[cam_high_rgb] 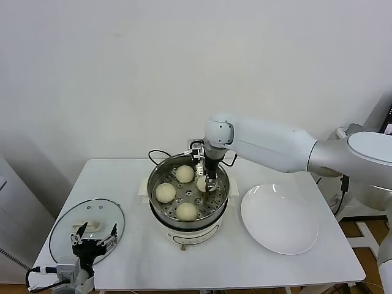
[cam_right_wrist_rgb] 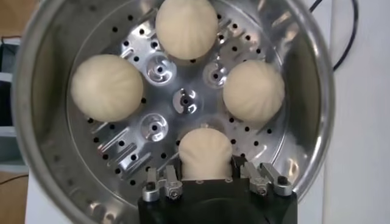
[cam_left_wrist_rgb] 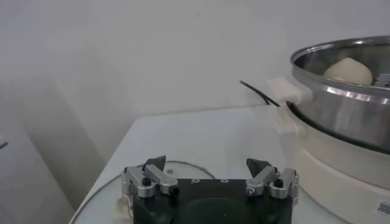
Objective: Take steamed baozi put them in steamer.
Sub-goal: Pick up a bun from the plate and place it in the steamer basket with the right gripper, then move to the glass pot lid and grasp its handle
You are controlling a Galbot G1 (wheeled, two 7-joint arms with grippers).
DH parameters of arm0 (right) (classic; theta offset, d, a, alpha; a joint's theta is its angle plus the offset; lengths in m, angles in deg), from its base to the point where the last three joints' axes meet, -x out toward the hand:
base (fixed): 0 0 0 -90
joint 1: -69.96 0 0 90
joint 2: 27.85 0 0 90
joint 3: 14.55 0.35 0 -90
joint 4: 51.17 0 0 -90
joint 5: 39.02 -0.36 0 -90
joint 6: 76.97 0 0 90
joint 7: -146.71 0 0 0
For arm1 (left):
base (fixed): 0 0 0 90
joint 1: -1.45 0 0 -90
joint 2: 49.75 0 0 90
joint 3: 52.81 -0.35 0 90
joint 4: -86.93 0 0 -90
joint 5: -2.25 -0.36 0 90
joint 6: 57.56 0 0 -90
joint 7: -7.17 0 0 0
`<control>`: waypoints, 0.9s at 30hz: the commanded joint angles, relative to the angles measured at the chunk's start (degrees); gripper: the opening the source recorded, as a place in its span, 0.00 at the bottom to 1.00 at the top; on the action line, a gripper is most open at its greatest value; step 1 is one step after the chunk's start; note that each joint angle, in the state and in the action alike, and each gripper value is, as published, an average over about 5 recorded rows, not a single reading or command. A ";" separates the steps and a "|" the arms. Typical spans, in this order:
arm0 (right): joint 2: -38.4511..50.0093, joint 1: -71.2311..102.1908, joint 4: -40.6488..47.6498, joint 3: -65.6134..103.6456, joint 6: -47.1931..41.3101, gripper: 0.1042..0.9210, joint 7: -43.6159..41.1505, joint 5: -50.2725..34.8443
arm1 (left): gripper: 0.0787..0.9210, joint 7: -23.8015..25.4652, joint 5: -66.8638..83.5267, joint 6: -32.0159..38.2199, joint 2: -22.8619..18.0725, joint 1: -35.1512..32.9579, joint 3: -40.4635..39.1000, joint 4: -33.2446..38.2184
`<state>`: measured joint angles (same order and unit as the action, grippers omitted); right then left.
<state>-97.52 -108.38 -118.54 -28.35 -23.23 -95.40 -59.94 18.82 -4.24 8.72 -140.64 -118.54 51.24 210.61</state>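
Note:
The steamer (cam_high_rgb: 154, 184) stands mid-table on its white pot base. Three steamed baozi (cam_high_rgb: 185, 173) (cam_high_rgb: 165, 192) (cam_high_rgb: 187, 211) rest on its perforated floor. My right gripper (cam_high_rgb: 208, 182) reaches down inside the basket on its right side and is shut on another baozi (cam_right_wrist_rgb: 205, 152), which sits low over the floor between the fingers. In the right wrist view the loose buns (cam_right_wrist_rgb: 186, 27) (cam_right_wrist_rgb: 106, 87) (cam_right_wrist_rgb: 253, 90) ring the centre of the steamer (cam_right_wrist_rgb: 36, 122). My left gripper (cam_high_rgb: 95, 240) is parked open at the front left, holding nothing.
A bare white plate (cam_high_rgb: 279, 218) lies right of the steamer. The glass lid (cam_high_rgb: 86, 229) lies flat at the front left under the left gripper (cam_left_wrist_rgb: 207, 164). A black cord (cam_high_rgb: 158, 153) runs behind the pot. The steamer's wall (cam_left_wrist_rgb: 341, 115) rises close beside the left arm.

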 commanded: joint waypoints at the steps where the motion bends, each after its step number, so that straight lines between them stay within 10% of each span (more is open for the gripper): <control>1: -0.28 1.26 0.17 -0.08 -0.17 0.48 0.15 1.44 | 0.88 -0.01 -0.01 0.00 -0.05 -0.06 -0.02 -0.16; 16: 9.31 -0.97 -6.38 9.31 -1.13 0.86 1.62 -1.64 | 0.88 -1.28 2.15 0.37 -0.92 -0.19 0.74 1.73; 27: 22.68 18.96 -17.51 44.21 9.08 0.88 19.54 -6.62 | 0.88 -2.56 9.33 2.05 -1.71 -0.25 1.10 3.08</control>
<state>-85.47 -104.57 -127.39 -11.21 -21.85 -89.50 -62.55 17.15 -0.14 9.61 -141.94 -118.92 52.26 212.94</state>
